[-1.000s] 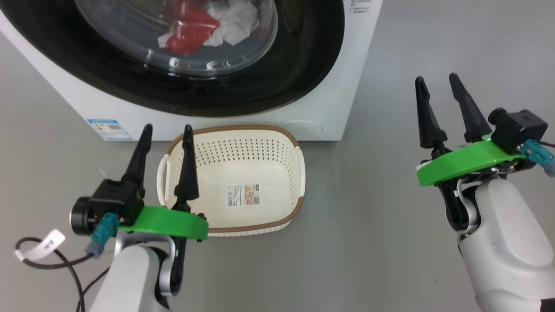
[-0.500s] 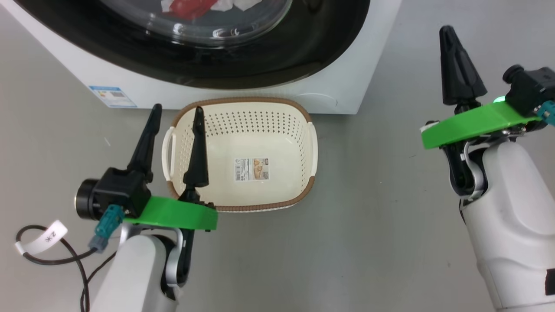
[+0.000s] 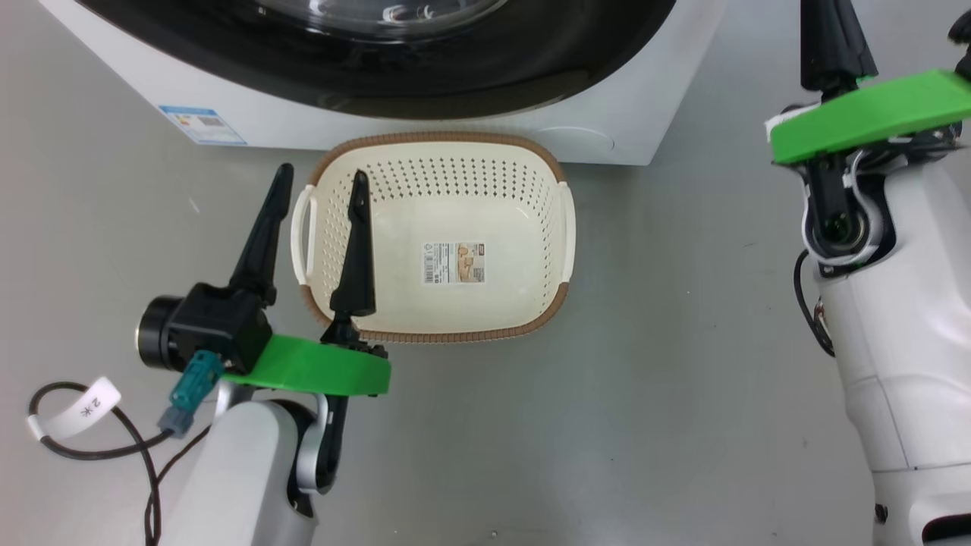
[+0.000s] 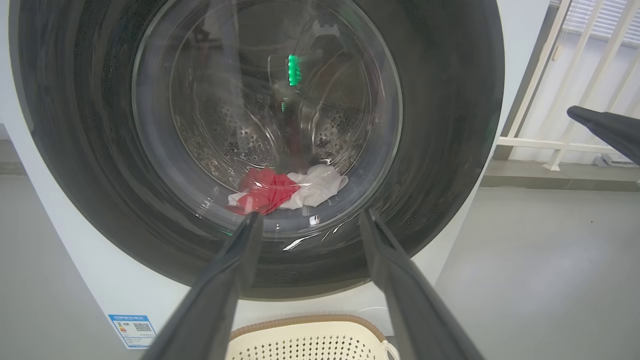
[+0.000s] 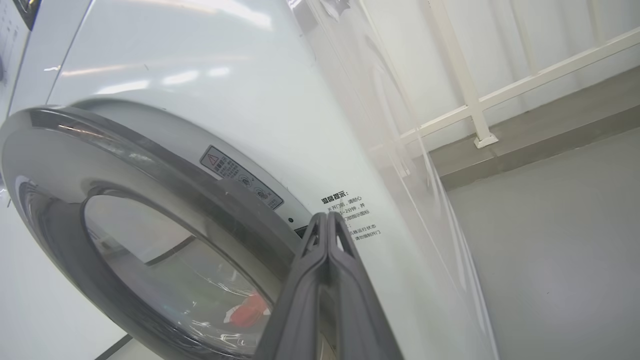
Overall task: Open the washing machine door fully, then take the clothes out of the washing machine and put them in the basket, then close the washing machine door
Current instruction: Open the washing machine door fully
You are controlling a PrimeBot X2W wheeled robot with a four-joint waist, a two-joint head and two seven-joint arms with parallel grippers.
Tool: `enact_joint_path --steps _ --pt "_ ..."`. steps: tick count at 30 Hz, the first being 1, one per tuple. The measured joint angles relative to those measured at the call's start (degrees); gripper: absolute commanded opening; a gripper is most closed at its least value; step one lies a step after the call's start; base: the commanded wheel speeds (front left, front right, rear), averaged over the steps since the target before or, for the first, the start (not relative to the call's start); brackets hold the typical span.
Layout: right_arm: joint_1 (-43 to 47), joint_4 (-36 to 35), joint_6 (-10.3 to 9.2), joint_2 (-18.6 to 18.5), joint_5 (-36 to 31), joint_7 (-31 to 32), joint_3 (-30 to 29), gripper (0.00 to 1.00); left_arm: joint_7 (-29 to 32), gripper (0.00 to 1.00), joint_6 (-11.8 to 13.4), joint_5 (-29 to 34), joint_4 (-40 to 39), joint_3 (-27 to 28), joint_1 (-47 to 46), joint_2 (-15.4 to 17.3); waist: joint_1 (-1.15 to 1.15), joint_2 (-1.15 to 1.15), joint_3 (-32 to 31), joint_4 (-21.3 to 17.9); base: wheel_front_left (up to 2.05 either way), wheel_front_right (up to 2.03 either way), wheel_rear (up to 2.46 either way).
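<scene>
The washing machine (image 3: 645, 114) stands ahead with the washing machine door (image 3: 493, 68) shut against its front. In the left wrist view the red and white clothes (image 4: 285, 190) lie low in the drum behind the door (image 4: 440, 150) glass. The cream basket (image 3: 557, 303) sits empty on the floor in front. My left gripper (image 3: 322, 176) is open over the basket's left handle, holding nothing. My right gripper (image 3: 831, 42) is raised at the machine's right side. Its fingers (image 5: 327, 235) are pressed together, tips beside the door's (image 5: 150, 150) right rim; whether they touch it I cannot tell.
Grey floor lies around the basket and to the right of the machine. A white railing (image 5: 470, 100) runs along the wall behind. A blue label (image 3: 202, 125) marks the machine's lower left. A black cable with a white tag (image 3: 80, 409) loops by my left forearm.
My right gripper has shut and moved forward toward the door's right edge. The head camera has shifted, so the machine and basket sit higher in its view. The left gripper stays open.
</scene>
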Motion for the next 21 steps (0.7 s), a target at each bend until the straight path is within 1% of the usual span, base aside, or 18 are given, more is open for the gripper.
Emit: enact_joint_path --steps 8,16,21 --pt "-4.2 0.2 0.00 -0.1 9.5 6.3 -0.2 0.00 0.0 1.00 0.4 -0.2 -0.2 -0.7 -0.7 -0.1 0.00 0.00 2.5 0.6 0.00 0.00 0.00" --pt "-8.8 -0.2 -0.01 -0.6 20.9 16.8 -0.9 0.00 0.0 1.00 0.4 -0.5 -0.4 -1.2 -2.3 -0.2 0.00 0.00 5.2 1.3 0.00 0.00 0.00" --pt "-11.5 -0.3 -0.01 -1.6 24.9 22.3 -2.1 0.00 0.0 1.00 0.5 -0.6 -0.4 -1.6 -2.4 -0.2 0.00 0.00 6.7 2.0 0.00 0.00 0.00"
